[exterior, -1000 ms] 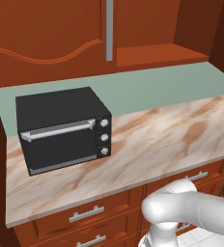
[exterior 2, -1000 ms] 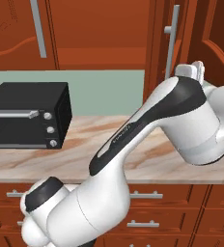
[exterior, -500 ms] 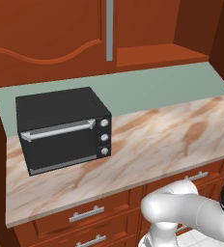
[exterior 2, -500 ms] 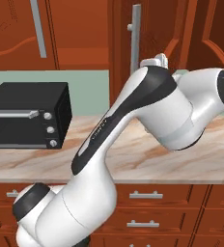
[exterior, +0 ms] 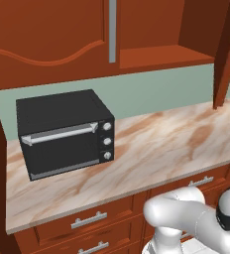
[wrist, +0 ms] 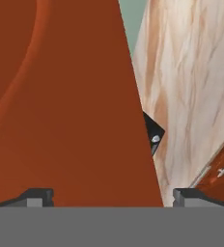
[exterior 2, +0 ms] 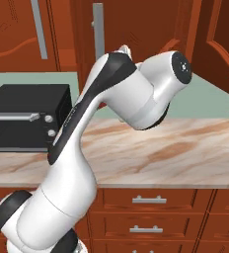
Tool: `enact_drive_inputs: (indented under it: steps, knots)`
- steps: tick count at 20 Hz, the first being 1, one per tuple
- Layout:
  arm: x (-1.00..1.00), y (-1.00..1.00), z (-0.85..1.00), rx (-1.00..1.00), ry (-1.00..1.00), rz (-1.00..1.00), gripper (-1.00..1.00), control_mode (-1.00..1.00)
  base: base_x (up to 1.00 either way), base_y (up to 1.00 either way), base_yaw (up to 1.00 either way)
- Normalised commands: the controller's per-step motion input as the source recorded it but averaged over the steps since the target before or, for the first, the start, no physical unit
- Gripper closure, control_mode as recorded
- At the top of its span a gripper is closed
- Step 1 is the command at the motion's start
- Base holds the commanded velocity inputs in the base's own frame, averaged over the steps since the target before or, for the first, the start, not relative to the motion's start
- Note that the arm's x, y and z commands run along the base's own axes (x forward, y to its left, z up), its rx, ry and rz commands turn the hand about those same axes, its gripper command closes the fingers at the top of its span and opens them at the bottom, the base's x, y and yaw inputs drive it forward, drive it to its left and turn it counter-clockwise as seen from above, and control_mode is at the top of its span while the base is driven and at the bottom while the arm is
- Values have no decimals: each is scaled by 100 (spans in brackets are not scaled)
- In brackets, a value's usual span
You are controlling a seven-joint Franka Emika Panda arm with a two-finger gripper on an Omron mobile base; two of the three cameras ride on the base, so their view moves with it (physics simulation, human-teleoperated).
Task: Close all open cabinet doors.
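Observation:
A tall reddish-brown cabinet door (exterior 2: 89,54) with a grey bar handle (exterior 2: 97,29) stands partly open, just behind my arm's upper link. In the left base view the same door (exterior: 225,54) shows edge-on at the far right, beside the open shelf compartment (exterior: 161,54). The hand view looks straight onto this door's arched panel (wrist: 70,106) from very close. My gripper (wrist: 113,197) is open, its fingertips (wrist: 36,196) wide apart and nothing between them. The left cabinet door (exterior: 47,34) is shut, its handle (exterior: 112,30) upright. Another arched door (exterior 2: 225,39) stands at the right.
A black toaster oven (exterior: 65,131) sits on the marble counter (exterior: 176,144) at the left. Wooden drawer fronts (exterior 2: 146,200) with short silver handles run below the counter edge. A green backsplash (exterior: 156,87) lines the wall behind.
My arm has swung left, and the open door has swung left with it, its handle moving from right of centre to left of centre in the right base view. The door's edge has come into the left base view.

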Motion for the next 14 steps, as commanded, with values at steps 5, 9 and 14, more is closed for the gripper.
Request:
enact_drive_inputs:
  steps: [5,9,14]
  knots:
    - [55,77,1,0,-4,2,-100,-100,0,0,0]
    - [63,72,0,0,-3,0,-100,-100,0,0,0]
    - [73,60,0,0,-1,0,-100,-100,0,0,0]
